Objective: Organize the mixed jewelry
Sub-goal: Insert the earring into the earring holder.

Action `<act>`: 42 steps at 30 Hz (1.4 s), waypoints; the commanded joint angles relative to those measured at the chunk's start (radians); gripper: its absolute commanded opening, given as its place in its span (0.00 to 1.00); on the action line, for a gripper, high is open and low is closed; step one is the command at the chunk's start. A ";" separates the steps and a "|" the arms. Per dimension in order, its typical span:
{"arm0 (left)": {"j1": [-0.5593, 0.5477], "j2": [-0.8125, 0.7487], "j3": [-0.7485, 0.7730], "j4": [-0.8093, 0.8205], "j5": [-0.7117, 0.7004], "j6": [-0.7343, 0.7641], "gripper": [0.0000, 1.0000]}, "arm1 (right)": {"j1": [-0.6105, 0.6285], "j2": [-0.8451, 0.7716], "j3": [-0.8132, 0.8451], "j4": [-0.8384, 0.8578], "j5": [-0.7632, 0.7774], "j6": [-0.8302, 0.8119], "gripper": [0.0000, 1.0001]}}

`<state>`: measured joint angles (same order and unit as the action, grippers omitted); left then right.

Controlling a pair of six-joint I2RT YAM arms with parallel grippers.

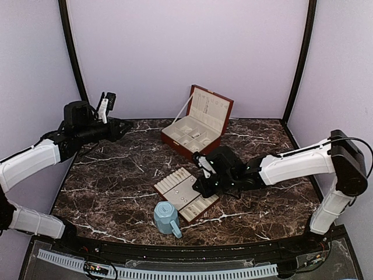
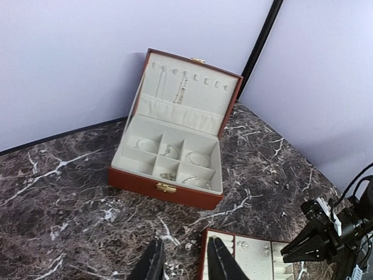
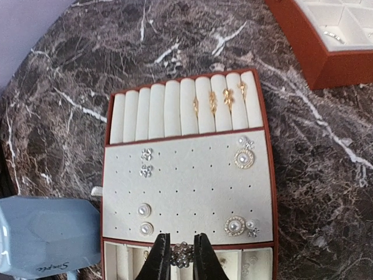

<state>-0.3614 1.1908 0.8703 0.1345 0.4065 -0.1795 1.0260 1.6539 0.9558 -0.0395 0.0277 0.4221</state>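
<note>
My right gripper [image 3: 182, 263] is shut on a small sparkly silvery cluster piece [image 3: 182, 253] of the mixed jewelry. It holds the piece over the near compartments of the flat cream-lined tray [image 3: 192, 186]. Pearl studs [image 3: 144, 210] and gold rings [image 3: 212, 102] sit on that tray. The open red-brown jewelry box [image 2: 163, 186] holds thin silvery hoops [image 2: 198, 157] in its compartments. My left gripper [image 2: 186, 263] is open and empty, raised above the table near the box. In the top view it hangs at the far left [image 1: 121, 127], and the right gripper [image 1: 201, 188] is over the tray [image 1: 175, 182].
A light-blue faceted mug [image 1: 167, 217] lies on its side right beside the tray's near-left corner, close to my right gripper. The box's lid [image 1: 208, 109] stands upright at the back. Dark marble table [image 1: 116, 181] spreads to the left, with purple walls around.
</note>
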 commanded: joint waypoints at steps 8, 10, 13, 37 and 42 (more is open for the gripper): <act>0.081 -0.023 -0.014 -0.087 0.065 0.025 0.29 | 0.034 0.099 0.049 0.024 0.034 -0.047 0.10; 0.081 -0.028 -0.014 -0.093 0.056 0.030 0.29 | 0.037 0.109 0.055 0.020 0.042 -0.052 0.10; 0.081 -0.032 -0.013 -0.091 0.056 0.032 0.29 | 0.043 0.121 0.065 0.014 0.053 -0.059 0.10; 0.081 -0.035 -0.010 -0.099 0.051 0.040 0.29 | 0.076 0.181 0.098 -0.045 0.149 -0.084 0.09; 0.081 -0.037 -0.010 -0.099 0.048 0.041 0.29 | 0.081 0.183 0.098 -0.050 0.160 -0.090 0.09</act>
<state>-0.2852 1.1889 0.8684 0.0505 0.4526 -0.1497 1.0958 1.8244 1.0344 -0.0792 0.1562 0.3450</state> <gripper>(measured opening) 0.287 0.095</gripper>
